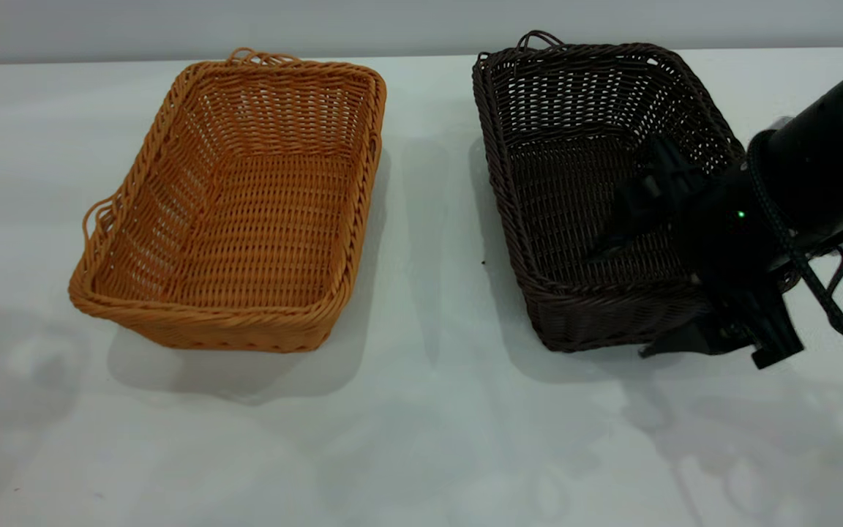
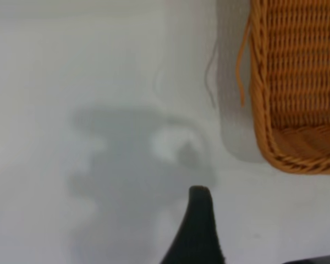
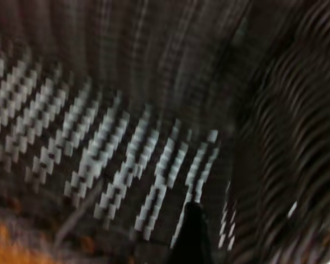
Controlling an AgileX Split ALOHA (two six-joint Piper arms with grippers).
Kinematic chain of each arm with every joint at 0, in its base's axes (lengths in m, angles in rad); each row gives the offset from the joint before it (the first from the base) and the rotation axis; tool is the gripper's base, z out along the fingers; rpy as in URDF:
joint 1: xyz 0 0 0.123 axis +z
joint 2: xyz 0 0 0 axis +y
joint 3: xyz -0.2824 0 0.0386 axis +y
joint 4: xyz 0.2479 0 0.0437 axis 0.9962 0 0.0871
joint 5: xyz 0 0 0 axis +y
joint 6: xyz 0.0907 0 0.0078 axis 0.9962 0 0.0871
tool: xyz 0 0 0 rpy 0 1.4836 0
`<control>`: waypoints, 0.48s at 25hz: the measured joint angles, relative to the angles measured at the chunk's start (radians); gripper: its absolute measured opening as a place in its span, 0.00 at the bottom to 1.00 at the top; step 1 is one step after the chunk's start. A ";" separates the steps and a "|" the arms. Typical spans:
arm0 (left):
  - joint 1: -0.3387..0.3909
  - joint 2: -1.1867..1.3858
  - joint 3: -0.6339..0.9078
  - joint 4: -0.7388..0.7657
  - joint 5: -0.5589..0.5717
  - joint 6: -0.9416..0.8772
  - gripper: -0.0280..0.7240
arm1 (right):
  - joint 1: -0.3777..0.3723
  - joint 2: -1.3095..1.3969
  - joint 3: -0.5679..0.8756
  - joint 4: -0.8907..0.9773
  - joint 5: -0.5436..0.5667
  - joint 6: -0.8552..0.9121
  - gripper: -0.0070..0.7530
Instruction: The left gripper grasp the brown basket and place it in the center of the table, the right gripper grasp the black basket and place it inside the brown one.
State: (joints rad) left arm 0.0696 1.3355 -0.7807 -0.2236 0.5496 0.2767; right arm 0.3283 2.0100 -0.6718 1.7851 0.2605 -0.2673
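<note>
I have the right gripper (image 1: 674,293) open astride the middle of the near rim of the black basket (image 1: 597,183), one finger inside, one outside. I'd seat it deeper before closing, then lift level. The brown basket (image 1: 246,197) sits left on the bench (image 1: 421,439); the left gripper (image 2: 201,231) beside it I cannot tell
</note>
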 joint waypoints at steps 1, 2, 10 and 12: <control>0.000 0.009 -0.004 -0.008 -0.006 0.000 0.82 | 0.000 0.000 0.000 0.001 -0.026 0.012 0.79; 0.000 0.025 -0.011 -0.015 -0.009 0.000 0.82 | 0.000 0.000 0.000 0.002 -0.054 0.023 0.79; -0.003 0.279 -0.125 -0.054 -0.096 0.000 0.82 | 0.000 0.041 -0.063 0.008 -0.096 0.049 0.79; -0.014 0.351 -0.165 -0.058 -0.123 0.004 0.82 | 0.000 0.054 -0.074 0.008 -0.093 0.049 0.79</control>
State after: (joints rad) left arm 0.0556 1.6862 -0.9458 -0.2814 0.4270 0.2812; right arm 0.3283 2.0639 -0.7456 1.7928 0.1680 -0.2179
